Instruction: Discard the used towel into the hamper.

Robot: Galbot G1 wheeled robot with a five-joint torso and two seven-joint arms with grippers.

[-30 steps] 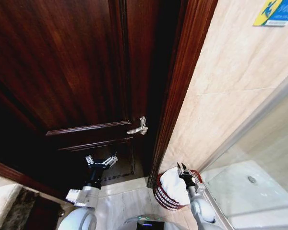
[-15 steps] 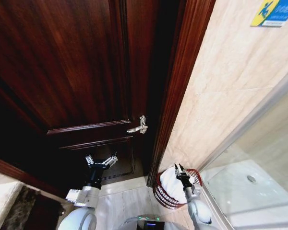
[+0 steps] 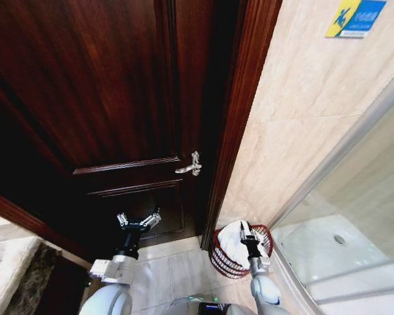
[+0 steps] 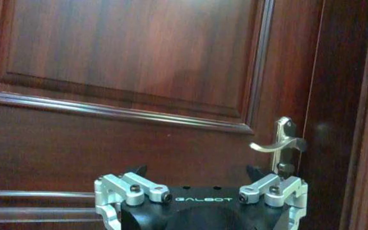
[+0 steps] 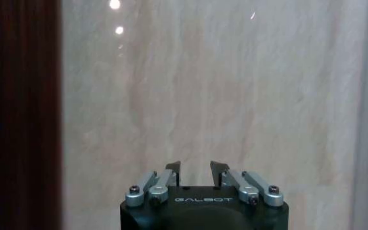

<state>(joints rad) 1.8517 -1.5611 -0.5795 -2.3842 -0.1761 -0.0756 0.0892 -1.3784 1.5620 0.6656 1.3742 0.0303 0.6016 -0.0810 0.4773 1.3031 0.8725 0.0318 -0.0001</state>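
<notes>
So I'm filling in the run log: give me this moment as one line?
towel: in hamper, by door frame | right claw: empty, open, above hamper | left claw: open, idle, facing door

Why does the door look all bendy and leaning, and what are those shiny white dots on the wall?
In the head view a wide lens curves the dark door and frame, which tilt over the hamper and towel. In the right wrist view the dots are lamp glare on the glossy wall above the right tool. In the left wrist view the door handle glints.
</notes>
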